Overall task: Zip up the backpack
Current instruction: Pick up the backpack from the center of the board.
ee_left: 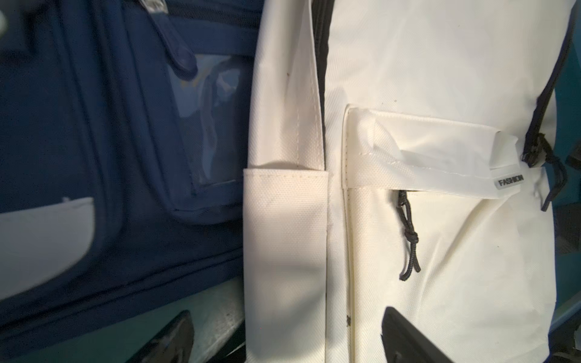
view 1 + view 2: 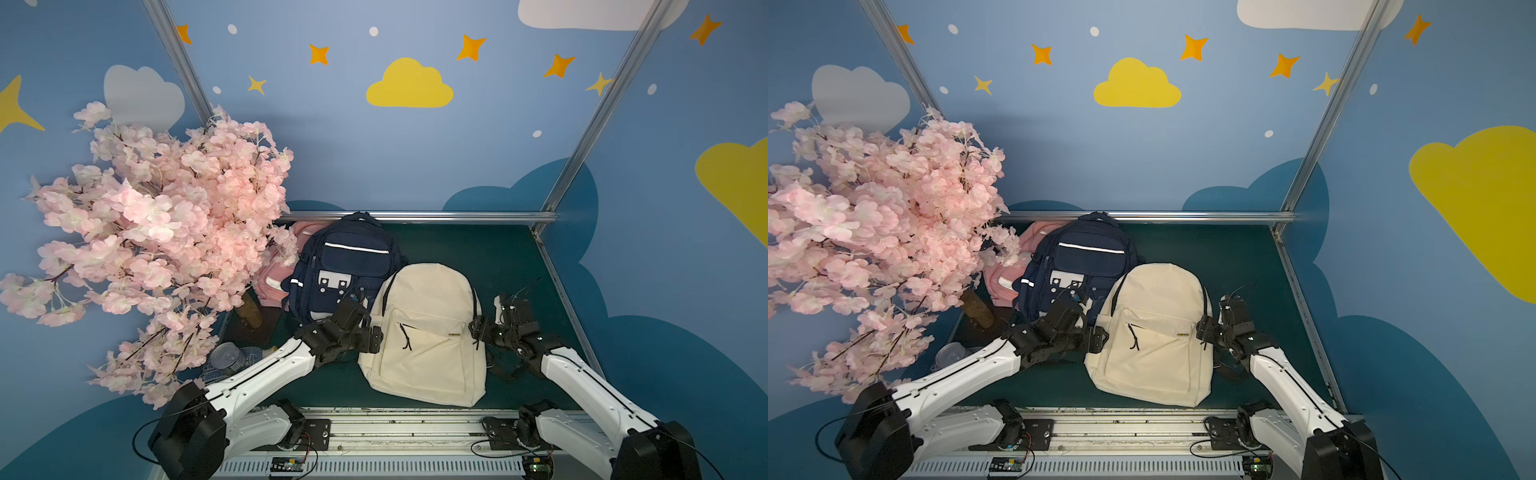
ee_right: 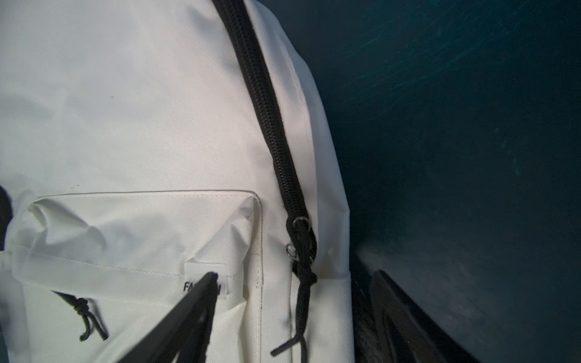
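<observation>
**Ana:** Where's the bag we're meant to close?

**Ben:** The cream backpack (image 2: 424, 332) lies front up on the green tabletop (image 2: 498, 257), its top toward the back wall, between the two arms. In both top views its upper corner on the left arm's side touches a navy backpack (image 2: 1079, 257). A pink backpack (image 2: 274, 282) sits behind that, beside the blossom tree (image 2: 158, 232).

**Ana:** And the left claw?

**Ben:** The left claw (image 2: 372, 338) sits at the cream bag's edge, just by its side pocket. In the left wrist view its fingers (image 1: 173, 339) stand far apart, one over the tabletop and one over the bag's front. It is spread wide and grips nothing.

**Ana:** The right one?

**Ben:** The right claw (image 2: 478, 328) is at the opposite edge. In the right wrist view it is also spread wide. One finger (image 3: 188, 317) crosses in front of the FASHION label (image 3: 198, 270), and the other is out over the tabletop. The pull cord (image 3: 303, 283) hangs loose between them, pinched by neither.

**Ana:** How does the zipper look?

**Ben:** The slider (image 3: 300, 221) sits low on that side, level with the corner of the front pocket (image 3: 141, 226). The black zipper (image 3: 267, 110) running up from it looks meshed. On the left arm's side I only see a dark band, and I can't tell if it is closed there.
</observation>
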`<state>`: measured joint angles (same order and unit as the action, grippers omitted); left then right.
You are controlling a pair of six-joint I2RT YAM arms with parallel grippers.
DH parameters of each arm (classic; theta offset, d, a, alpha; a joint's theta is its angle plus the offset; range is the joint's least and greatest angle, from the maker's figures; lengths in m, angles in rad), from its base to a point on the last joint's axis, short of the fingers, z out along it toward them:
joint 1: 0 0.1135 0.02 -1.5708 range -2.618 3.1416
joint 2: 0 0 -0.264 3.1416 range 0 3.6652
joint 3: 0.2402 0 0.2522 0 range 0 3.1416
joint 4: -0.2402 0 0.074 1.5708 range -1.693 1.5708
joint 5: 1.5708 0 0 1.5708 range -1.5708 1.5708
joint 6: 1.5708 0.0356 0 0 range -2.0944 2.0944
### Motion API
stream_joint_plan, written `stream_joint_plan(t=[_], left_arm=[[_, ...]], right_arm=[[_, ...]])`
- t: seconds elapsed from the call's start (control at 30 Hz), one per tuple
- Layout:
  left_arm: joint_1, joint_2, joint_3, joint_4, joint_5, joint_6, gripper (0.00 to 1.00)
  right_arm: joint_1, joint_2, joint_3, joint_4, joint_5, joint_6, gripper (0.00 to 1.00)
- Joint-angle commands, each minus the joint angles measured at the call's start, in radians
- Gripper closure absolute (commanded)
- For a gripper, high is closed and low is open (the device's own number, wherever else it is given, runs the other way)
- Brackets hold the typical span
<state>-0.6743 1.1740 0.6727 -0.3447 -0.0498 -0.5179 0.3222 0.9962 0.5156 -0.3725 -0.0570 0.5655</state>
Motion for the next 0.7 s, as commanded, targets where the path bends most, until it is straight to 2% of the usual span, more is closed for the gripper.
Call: stream_joint_plan(t=[0.0, 0.13, 0.23, 0.3, 0.33, 0.4, 0.47, 0.6, 0.67], left_arm=[[0.003, 0.064, -0.006, 0.096, 0.081, -0.038, 0.11], [0.001, 0.161, 0.002, 0.142, 0.151, -0.07, 0.28], [-0.007, 0.236, 0.04, 0.164, 0.196, -0.078, 0.43], [-0.024, 0.273, 0.082, 0.17, 0.214, -0.084, 0.55], [-0.036, 0.287, 0.105, 0.17, 0.215, -0.087, 0.6], [-0.069, 0.313, 0.17, 0.17, 0.208, -0.094, 0.69], [-0.101, 0.35, 0.244, 0.163, 0.196, -0.092, 0.78], [-0.138, 0.455, 0.412, 0.161, 0.179, -0.087, 0.87], [-0.145, 0.526, 0.486, 0.212, 0.166, -0.084, 0.91]], right_arm=[[-0.005, 0.002, -0.066, -0.008, -0.093, 0.037, 0.22], [-0.005, 0.05, -0.101, 0.089, -0.156, 0.077, 0.29], [-0.008, 0.09, -0.066, 0.093, -0.151, 0.077, 0.47], [-0.009, 0.114, -0.037, 0.085, -0.1, 0.064, 0.62], [-0.022, 0.125, -0.02, 0.072, -0.09, 0.058, 0.66], [-0.075, 0.143, 0.023, 0.049, -0.106, 0.027, 0.8], [-0.124, 0.148, 0.063, 0.041, -0.11, 0.008, 0.87], [-0.232, 0.165, 0.15, 0.037, -0.084, -0.014, 0.91], [-0.342, 0.224, 0.224, 0.058, -0.147, 0.013, 0.93]])
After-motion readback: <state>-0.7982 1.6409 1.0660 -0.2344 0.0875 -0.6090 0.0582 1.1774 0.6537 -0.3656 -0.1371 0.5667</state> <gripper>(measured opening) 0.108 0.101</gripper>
